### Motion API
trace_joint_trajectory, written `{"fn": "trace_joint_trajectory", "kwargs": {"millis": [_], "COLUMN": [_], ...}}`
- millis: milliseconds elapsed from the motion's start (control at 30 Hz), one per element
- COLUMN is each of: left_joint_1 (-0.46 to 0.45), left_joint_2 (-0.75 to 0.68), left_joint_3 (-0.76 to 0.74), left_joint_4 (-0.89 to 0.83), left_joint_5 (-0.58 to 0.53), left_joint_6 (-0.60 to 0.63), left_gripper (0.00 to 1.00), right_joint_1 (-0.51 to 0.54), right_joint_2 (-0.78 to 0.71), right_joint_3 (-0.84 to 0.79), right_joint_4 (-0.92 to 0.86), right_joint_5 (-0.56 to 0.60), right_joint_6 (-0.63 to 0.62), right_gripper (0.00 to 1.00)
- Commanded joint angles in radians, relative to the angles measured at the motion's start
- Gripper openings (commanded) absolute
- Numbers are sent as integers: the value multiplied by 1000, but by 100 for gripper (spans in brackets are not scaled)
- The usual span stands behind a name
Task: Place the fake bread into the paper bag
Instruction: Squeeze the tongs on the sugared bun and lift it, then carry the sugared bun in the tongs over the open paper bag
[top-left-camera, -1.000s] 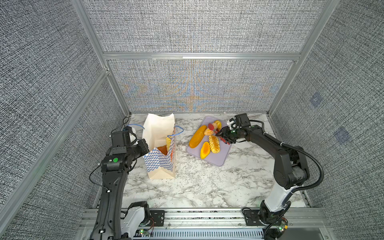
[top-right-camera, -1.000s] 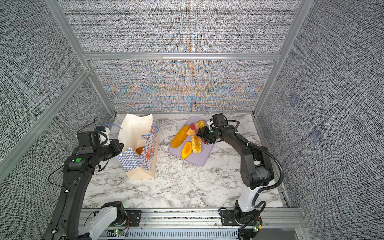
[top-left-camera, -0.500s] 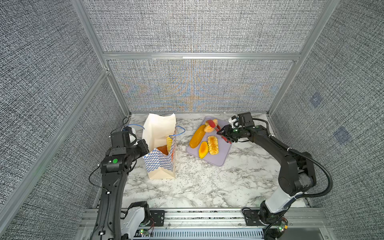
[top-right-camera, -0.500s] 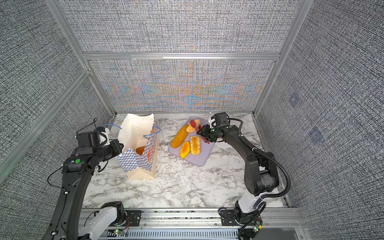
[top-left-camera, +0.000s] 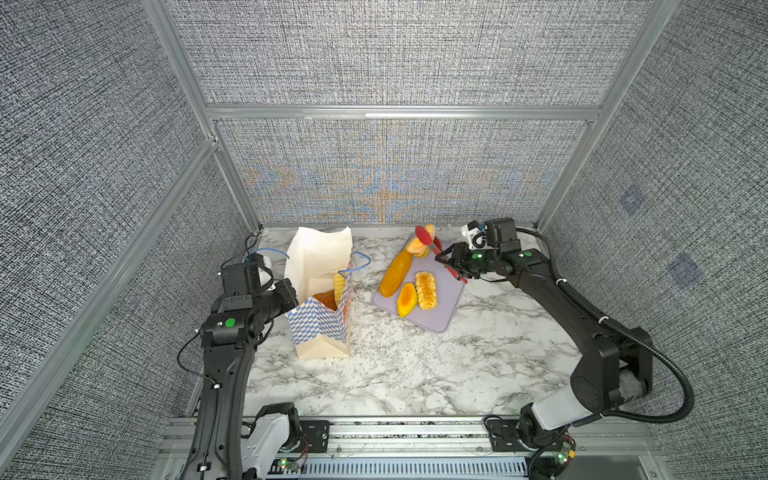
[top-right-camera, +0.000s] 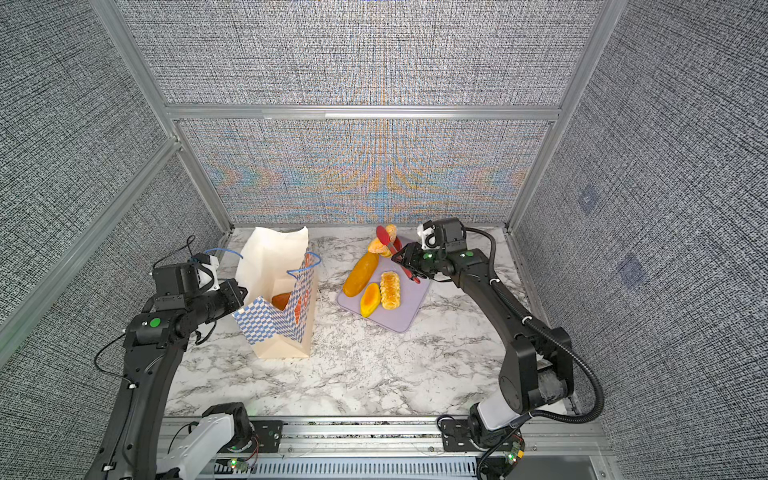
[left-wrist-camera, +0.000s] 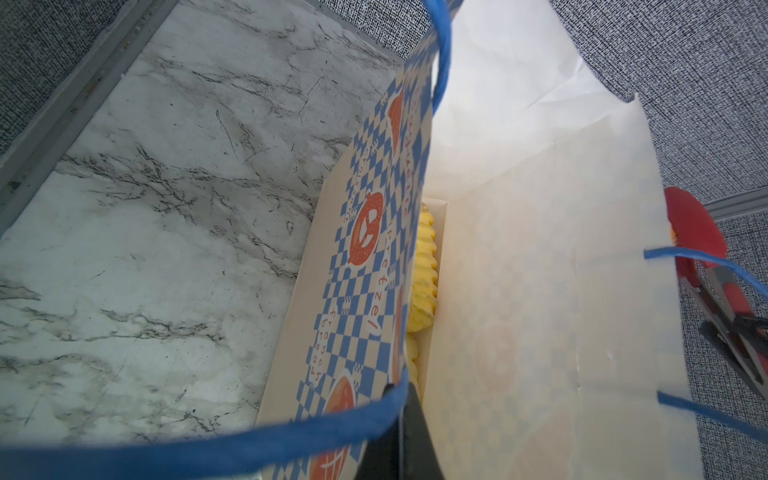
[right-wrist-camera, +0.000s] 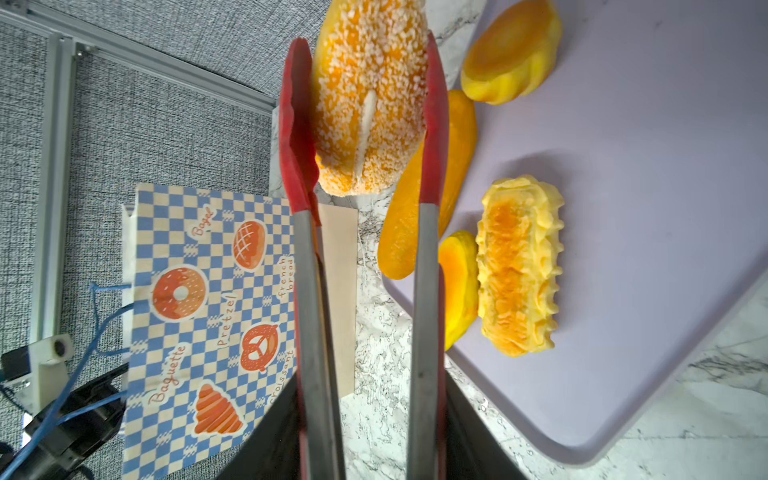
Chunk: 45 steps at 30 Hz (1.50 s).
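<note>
Both top views are bright and evenly lit; shadows on the bench (top-left-camera: 415, 374) are faint and soft. The woven wall (top-left-camera: 386, 187) at 12 o'clock shimmers with coloured moiré, and the weave bends toward 3 and 9 o'clock. In the left wrist view the cord (left-wrist-camera: 208, 449) nearest the lens is blurred and the bag (left-wrist-camera: 519, 291) paper glows pale. In the right wrist view the tongs (right-wrist-camera: 424, 332) are soft near the lens, while the loaf (right-wrist-camera: 519, 266) is crisp and casts a soft shadow on the tray (right-wrist-camera: 644, 124).

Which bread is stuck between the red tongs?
The crumbly sugar-coated bun. It alone sits squeezed between the tips of the red tongs; the other breads on the purple tray lie outside them.
</note>
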Motion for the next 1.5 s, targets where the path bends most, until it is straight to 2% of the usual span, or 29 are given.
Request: {"fn": "trace_joint_trajectory", "kwargs": {"millis": [0,733,1467], "left_joint_1": [1,1,1], "left_joint_2": [-3,-4,-9], "left_joint_3": [1,1,-8], "left_joint_4": [18,18,17], "left_joint_5": [6,6,3], "left_joint_6": [0,2,2], "left_gripper": [4,4,4], "right_joint_1": [19,197,353], "right_joint_2": [-20,-50,73], "right_joint_3": [35,192,411], "right_joint_4": [-13,-18,-132], "right_joint_5": [-10,-15,-11], "right_joint_6": [-31,-165,-268], "right_gripper": [48,48,48]}}
